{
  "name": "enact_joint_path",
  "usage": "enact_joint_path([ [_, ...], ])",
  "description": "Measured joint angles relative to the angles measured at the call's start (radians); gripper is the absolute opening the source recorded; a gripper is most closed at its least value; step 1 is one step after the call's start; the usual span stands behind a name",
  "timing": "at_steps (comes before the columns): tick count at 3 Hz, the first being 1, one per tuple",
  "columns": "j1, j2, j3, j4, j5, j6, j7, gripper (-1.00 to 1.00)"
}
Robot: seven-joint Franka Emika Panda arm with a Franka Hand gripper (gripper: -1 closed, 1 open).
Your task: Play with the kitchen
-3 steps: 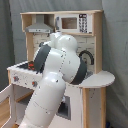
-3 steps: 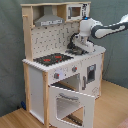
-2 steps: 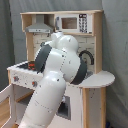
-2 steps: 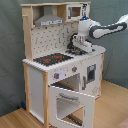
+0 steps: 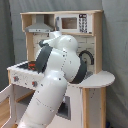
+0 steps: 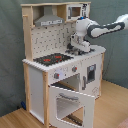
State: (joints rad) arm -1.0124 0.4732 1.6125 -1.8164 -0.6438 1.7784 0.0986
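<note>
Grey curtain behind, wood floor below: the kitchen (image 6: 62, 65) at frame centre, rigid wood, sturdy, its oven door (image 6: 70, 102) hanging open lower centre, best taken by its top edge; gripper (image 6: 75, 48) right of centre over the sink, finger spread indiscernible.

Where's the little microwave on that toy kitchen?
The microwave sits on the kitchen's top shelf, at the first exterior view's right of the grey hood and above the robot arm.
</note>
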Motion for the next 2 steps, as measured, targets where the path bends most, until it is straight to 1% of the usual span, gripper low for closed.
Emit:
enact_joint_path([
  [1,0.002,0.000,0.000,0.001,0.000,0.000,0.000,1.00],
  [2,0.019,0.007,-0.011,0.035,-0.001,0.003,-0.019,1.00],
])
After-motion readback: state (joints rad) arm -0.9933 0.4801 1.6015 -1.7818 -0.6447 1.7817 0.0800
